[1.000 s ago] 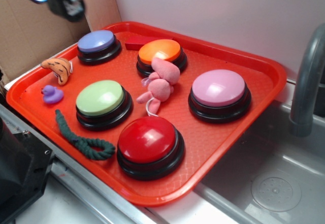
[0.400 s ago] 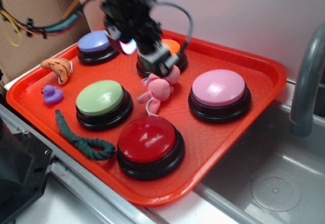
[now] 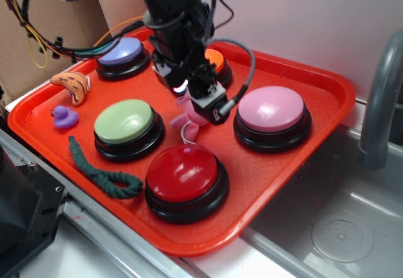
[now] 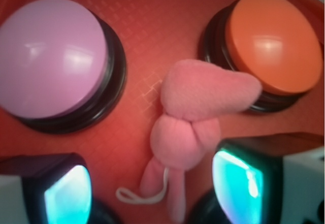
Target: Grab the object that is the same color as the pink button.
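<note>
A small pink plush toy [image 4: 193, 112] with a whitish string tail lies on the red tray between the pink button [image 4: 48, 59] and the orange button [image 4: 271, 38]. In the exterior view the toy [image 3: 189, 115] shows only partly under my gripper [image 3: 200, 104], left of the pink button [image 3: 271, 109]. In the wrist view my gripper [image 4: 157, 191] is open, its glowing pads either side of the toy's legs and tail. The right pad [image 4: 238, 181] is close to the toy's body; the left pad [image 4: 66, 196] stands well apart from it.
The red tray [image 3: 327, 82] also holds a red button [image 3: 182, 174], a green button [image 3: 124, 121], a purple button [image 3: 119, 51], a dark green rope [image 3: 101, 171], a purple duck [image 3: 63, 117] and an orange striped plush [image 3: 72, 84]. A grey sink and faucet [image 3: 381, 101] lie right.
The arm came in from the upper left and has dropped down over the pink plush toy, now covering most of it in the exterior view. The toy itself has not moved.
</note>
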Robot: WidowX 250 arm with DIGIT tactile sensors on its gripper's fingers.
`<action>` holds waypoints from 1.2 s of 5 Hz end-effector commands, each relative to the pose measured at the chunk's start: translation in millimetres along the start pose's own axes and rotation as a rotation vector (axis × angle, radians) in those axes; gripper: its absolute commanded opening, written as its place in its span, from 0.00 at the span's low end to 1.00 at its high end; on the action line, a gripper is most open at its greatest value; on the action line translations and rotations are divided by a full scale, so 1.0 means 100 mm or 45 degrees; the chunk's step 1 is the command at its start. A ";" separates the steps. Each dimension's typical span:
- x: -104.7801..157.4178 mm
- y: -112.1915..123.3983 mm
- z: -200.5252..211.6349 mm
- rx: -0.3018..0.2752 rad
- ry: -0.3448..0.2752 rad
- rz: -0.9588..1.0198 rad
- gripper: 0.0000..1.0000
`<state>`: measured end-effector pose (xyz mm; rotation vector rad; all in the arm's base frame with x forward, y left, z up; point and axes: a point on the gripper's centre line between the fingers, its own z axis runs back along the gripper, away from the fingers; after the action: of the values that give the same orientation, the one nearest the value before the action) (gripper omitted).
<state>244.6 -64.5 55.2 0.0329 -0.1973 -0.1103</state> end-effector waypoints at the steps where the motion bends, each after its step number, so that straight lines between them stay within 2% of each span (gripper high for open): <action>1: 0.04 0.07 -0.13 0.003 -0.007 -0.024 1.00; 2: 0.02 0.11 -0.16 0.018 -0.004 -0.017 1.00; 3: -0.01 0.14 -0.22 0.025 0.011 0.014 0.83; 4: -0.01 0.16 -0.26 0.011 0.017 0.028 0.06; 5: -0.02 0.19 -0.28 0.016 0.023 0.035 0.00; 6: -0.01 0.19 -0.23 0.002 0.021 0.023 0.00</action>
<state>242.5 -47.0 22.3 0.0376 -0.1421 -0.0996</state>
